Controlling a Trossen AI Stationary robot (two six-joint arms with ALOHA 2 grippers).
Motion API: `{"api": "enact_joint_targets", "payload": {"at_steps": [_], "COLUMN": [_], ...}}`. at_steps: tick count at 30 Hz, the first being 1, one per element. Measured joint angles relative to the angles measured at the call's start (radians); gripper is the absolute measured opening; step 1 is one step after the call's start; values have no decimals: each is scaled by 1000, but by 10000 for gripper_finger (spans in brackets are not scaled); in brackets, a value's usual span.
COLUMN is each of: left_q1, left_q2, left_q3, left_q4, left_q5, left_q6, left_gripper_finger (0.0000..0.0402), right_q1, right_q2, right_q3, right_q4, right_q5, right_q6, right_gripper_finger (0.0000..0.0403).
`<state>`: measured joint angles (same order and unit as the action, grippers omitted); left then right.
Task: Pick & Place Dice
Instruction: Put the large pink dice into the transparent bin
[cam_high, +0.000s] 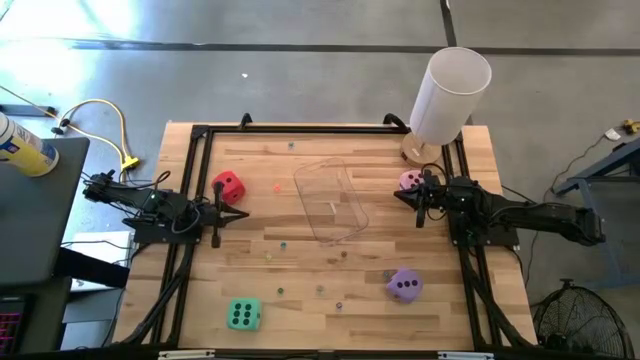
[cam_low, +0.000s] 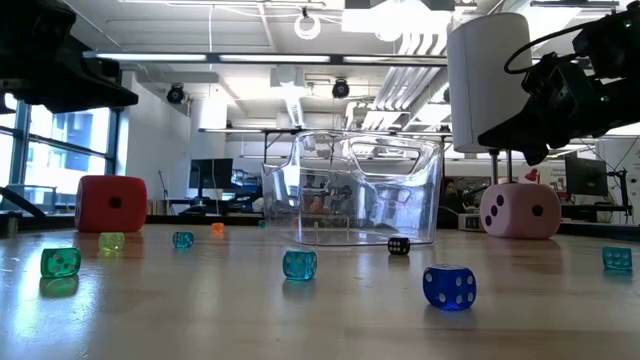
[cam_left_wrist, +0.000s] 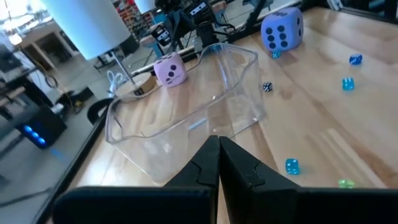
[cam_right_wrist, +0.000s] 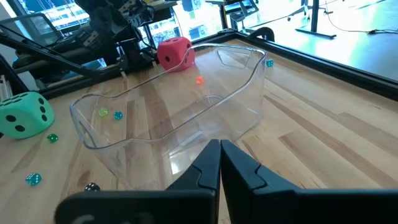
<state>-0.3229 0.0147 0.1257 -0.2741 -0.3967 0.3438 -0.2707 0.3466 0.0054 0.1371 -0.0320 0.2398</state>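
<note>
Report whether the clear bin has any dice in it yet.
Empty. The clear bin shows only bare table through its walls; the red, pink, purple and green dice all sit outside.

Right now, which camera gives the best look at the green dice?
The high view: the green dice sits whole on the table near its front edge, six pips up, nothing covering it. The right wrist view catches the green dice cut off at the picture's edge. The low and left wrist views don't show it.

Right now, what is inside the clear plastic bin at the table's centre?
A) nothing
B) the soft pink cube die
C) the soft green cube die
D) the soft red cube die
A: the clear plastic bin is empty; the red die, green die, pink die and purple die all sit outside it on the table.
</note>
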Motion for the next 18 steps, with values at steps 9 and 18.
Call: {"api": "enact_joint_targets", "payload": {"at_steps": [9,18], "left_q1": [0,0], "left_q2": [0,0], "left_q3": [-2,-3], "left_q4": [29,138], "left_q5": [1,28], "left_q6": [-20,-362], "left_gripper_finger": [0,0], "right_q1": [0,0], "right_q2": [0,0], "right_q3": [0,3], "right_q4": [11,147], "right_q5": [1,-46], "right_q6": [0,0], "right_gripper_finger": [3,3]}}
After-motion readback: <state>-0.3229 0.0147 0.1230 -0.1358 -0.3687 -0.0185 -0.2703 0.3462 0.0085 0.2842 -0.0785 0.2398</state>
